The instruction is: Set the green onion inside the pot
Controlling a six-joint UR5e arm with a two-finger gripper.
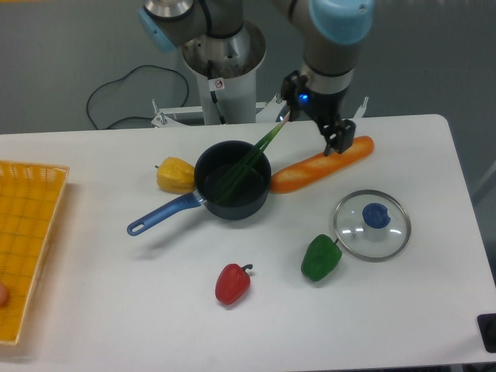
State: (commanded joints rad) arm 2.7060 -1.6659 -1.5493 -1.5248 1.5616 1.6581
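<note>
The green onion (260, 150) lies slanted across the pot (239, 212), its dark leaves inside the dark bowl and its pale end sticking up over the far right rim. The pot is a navy saucepan near the table's middle, with its blue handle (160, 215) pointing to the front left. My gripper (338, 140) hangs to the right of the onion, above the baguette's right end. It is open, apart from the onion, with nothing between its fingers.
A baguette (314, 167) lies just right of the pot. A yellow pepper (175, 173) touches the pot's left side. A glass lid (373, 225), a green pepper (320, 258) and a red pepper (232, 284) sit in front. A yellow basket (25, 236) is at the left edge.
</note>
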